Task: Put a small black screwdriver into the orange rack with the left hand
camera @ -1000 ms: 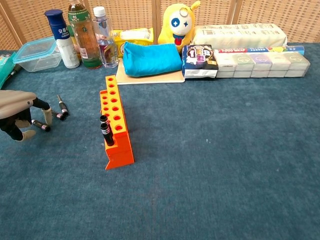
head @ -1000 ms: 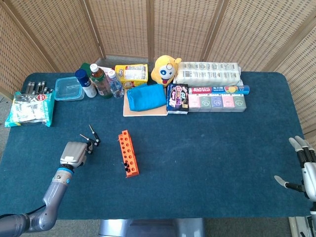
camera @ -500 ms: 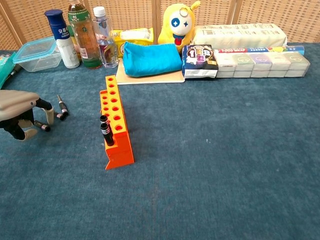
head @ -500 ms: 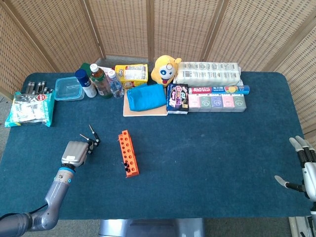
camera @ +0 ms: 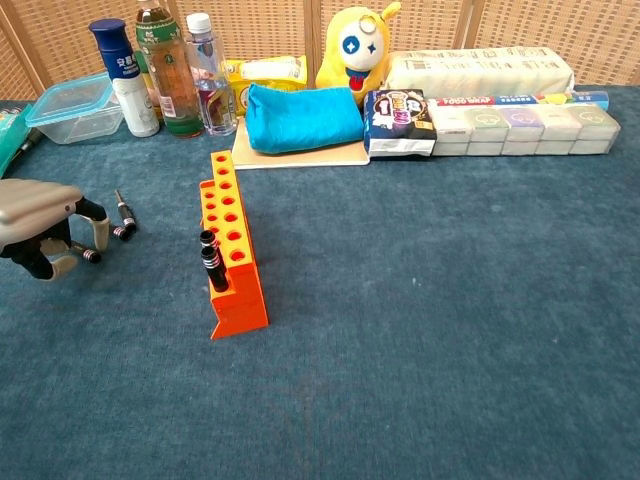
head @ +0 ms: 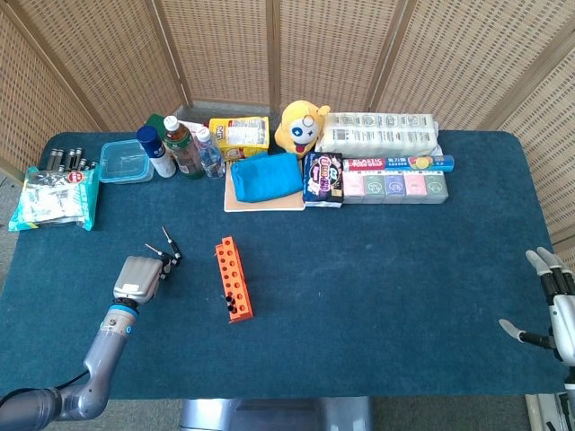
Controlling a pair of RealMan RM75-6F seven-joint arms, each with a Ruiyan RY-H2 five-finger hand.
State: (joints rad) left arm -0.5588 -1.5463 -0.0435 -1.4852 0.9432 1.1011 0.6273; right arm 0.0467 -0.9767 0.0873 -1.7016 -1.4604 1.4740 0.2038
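Observation:
The orange rack (head: 233, 279) (camera: 230, 250) stands left of the table's middle, with two black screwdrivers (camera: 209, 259) upright in its near holes. Three more small black screwdrivers lie on the cloth to its left: two (head: 169, 242) (camera: 122, 212) free, the third (camera: 86, 254) (head: 152, 250) under the fingertips of my left hand (head: 138, 276) (camera: 40, 226). That hand arches over it with fingers pointing down and apart, and the screwdriver still lies flat on the table. My right hand (head: 552, 305) rests open at the table's right edge, holding nothing.
Along the back stand bottles (head: 180, 148), a clear plastic box (head: 125, 162), a blue cloth on a board (head: 265, 180), a yellow plush toy (head: 299, 128), snack packs and boxes (head: 395, 175). A packet (head: 54, 197) lies at the far left.
My left hand has shifted a little; the screwdriver beneath it stays on the cloth. The right hand has not moved.

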